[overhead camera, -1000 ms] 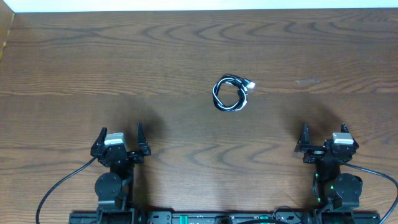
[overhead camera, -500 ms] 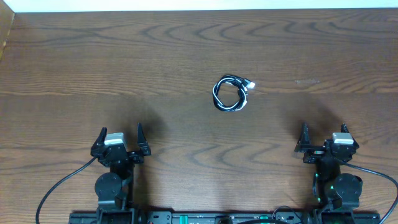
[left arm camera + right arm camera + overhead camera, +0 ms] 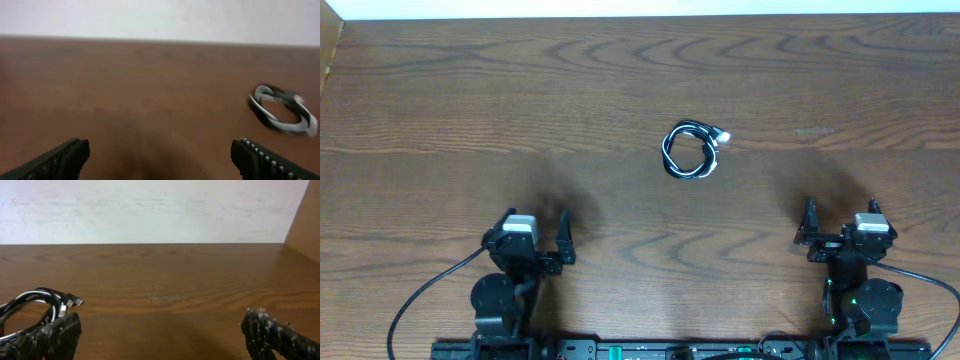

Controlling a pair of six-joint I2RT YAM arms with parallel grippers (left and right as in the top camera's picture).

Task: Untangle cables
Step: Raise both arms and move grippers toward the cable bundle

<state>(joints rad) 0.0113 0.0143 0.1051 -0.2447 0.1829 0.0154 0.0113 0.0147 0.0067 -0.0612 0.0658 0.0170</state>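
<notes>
Cables (image 3: 690, 151) lay coiled mid-table, untouched. Left gripper (image 3: 535, 222) and right gripper (image 3: 841, 215) both gaped wide, empty. I reckoned best: left pins loop, right pinches plug (image 3: 723, 137), pulls slowly.

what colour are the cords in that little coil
Black and white cords in the coil, with a small white plug at its upper right; clearest in the overhead view.
</notes>
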